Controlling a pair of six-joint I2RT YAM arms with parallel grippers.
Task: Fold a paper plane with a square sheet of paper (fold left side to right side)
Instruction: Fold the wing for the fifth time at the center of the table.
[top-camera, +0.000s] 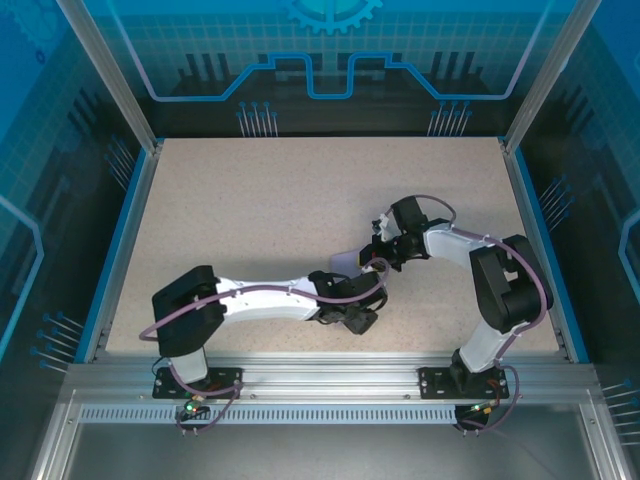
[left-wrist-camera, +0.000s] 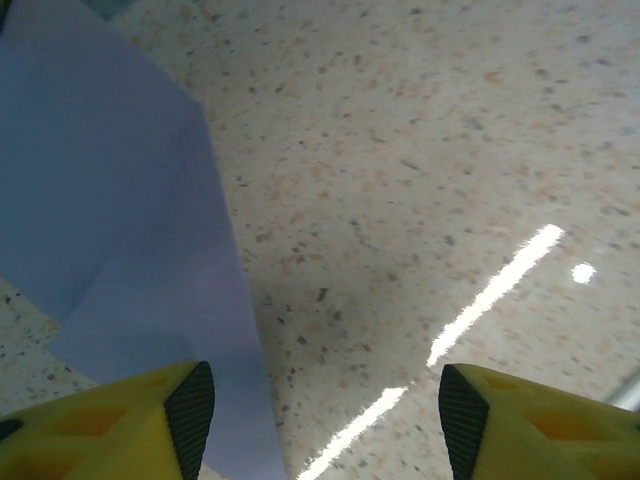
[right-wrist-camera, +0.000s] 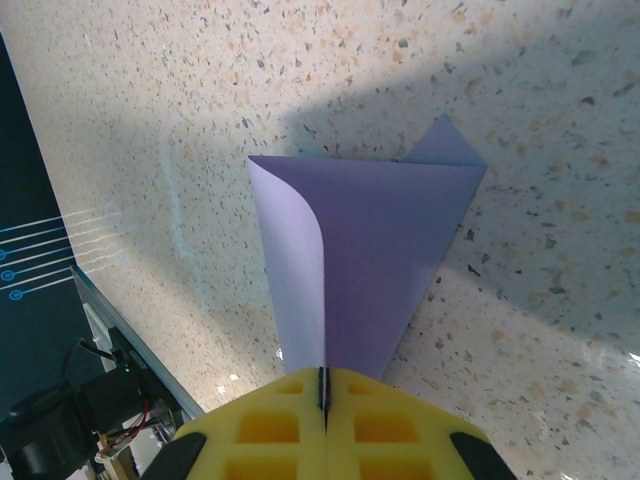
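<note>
Right gripper (right-wrist-camera: 323, 392) closed, pinching the paper (right-wrist-camera: 375, 250) at its narrow end. The paper sits mid-table (right-wrist-camera: 150, 120), one flap (right-wrist-camera: 290, 250) curling up. Left gripper (left-wrist-camera: 325, 425) wide open, empty, beside the paper.
Risk: a right-arm pull drags the paper and skews the crease; the flap may spring open.

speckled beige tabletop (top-camera: 250, 200) ringed by blue circuit-patterned walls (top-camera: 330, 60) and aluminium rails (top-camera: 330, 380)
</note>
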